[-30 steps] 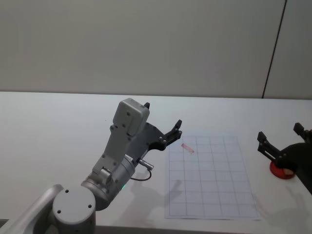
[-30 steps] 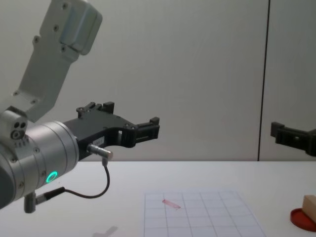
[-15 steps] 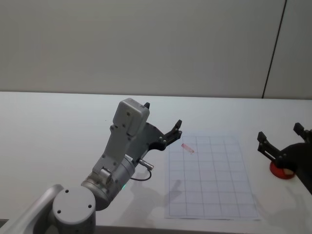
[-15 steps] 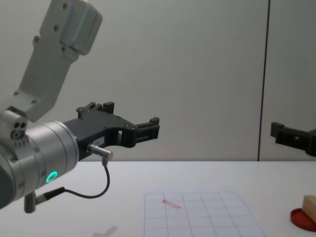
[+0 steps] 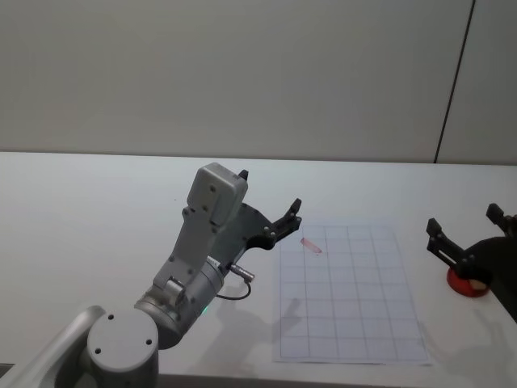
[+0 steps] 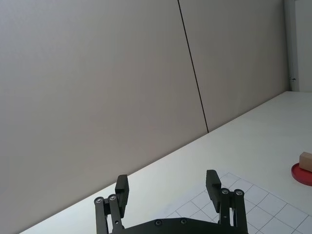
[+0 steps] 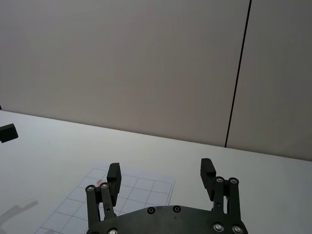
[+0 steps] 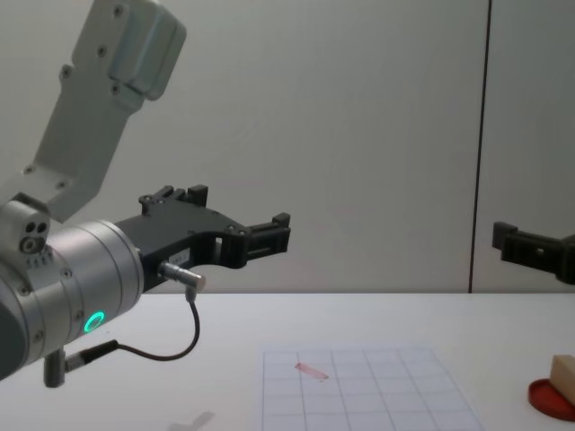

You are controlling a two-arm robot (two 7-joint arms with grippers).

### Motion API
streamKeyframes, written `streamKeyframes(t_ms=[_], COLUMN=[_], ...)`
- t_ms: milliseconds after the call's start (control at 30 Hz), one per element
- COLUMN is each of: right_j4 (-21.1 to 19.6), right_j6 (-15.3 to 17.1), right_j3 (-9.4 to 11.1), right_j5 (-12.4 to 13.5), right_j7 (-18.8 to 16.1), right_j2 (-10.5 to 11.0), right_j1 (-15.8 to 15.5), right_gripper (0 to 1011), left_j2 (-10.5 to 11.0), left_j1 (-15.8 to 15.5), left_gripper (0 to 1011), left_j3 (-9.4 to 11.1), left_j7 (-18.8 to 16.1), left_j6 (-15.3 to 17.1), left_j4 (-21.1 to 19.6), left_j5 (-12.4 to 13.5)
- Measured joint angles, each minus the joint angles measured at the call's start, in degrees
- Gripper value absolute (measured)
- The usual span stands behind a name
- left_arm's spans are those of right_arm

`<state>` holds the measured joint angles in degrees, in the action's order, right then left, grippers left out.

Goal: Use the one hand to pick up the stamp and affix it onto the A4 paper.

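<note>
my right gripper [image 5: 463,222] hangs above the stamp [image 8: 564,372], jaws wide and empty. the stamp sits on the red pad [image 8: 550,400], right of the a4 paper [image 5: 347,299]. my left gripper [image 5: 271,192] hovers by the paper's left edge, jaws also spread and empty.

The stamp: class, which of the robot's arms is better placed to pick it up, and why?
Right. The stamp sits on the red pad, on the right of the A4 paper, and the open right gripper hovers near it. The left gripper hangs off the paper's left side.
</note>
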<state>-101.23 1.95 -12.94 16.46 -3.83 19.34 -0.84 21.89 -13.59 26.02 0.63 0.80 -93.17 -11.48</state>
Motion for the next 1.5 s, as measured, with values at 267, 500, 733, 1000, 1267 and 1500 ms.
streamKeyframes(t_ms=[267,500,733,1000,1267,1500], right_j4=[0.0,0.0,0.2,0.8,2.1,3.7], right_j6=[0.0,0.2,2.4,7.0,14.1,18.8], right_j3=[0.0,0.1,0.5,1.3,2.1,2.6], right_j5=[0.0,0.0,0.7,1.9,2.9,2.9], right_j7=[0.0,0.0,0.0,0.5,1.5,2.6], right_j2=[0.0,0.0,0.4,0.8,0.9,0.5], right_j1=[0.0,0.0,0.0,0.6,2.4,4.4], right_gripper=[1001,1001,1001,1001,1001,1001], left_j2=[0.0,0.0,0.0,0.0,0.0,0.0], left_j1=[0.0,0.0,0.0,0.0,0.0,0.0], left_gripper=[1002,1002,1002,1002,1002,1002], left_j3=[0.0,0.0,0.0,0.0,0.0,0.0], left_j7=[0.0,0.0,0.0,0.0,0.0,0.0], left_j6=[0.0,0.0,0.0,0.0,0.0,0.0], left_j4=[0.0,0.0,0.0,0.0,0.0,0.0], left_j5=[0.0,0.0,0.0,0.0,0.0,0.0])
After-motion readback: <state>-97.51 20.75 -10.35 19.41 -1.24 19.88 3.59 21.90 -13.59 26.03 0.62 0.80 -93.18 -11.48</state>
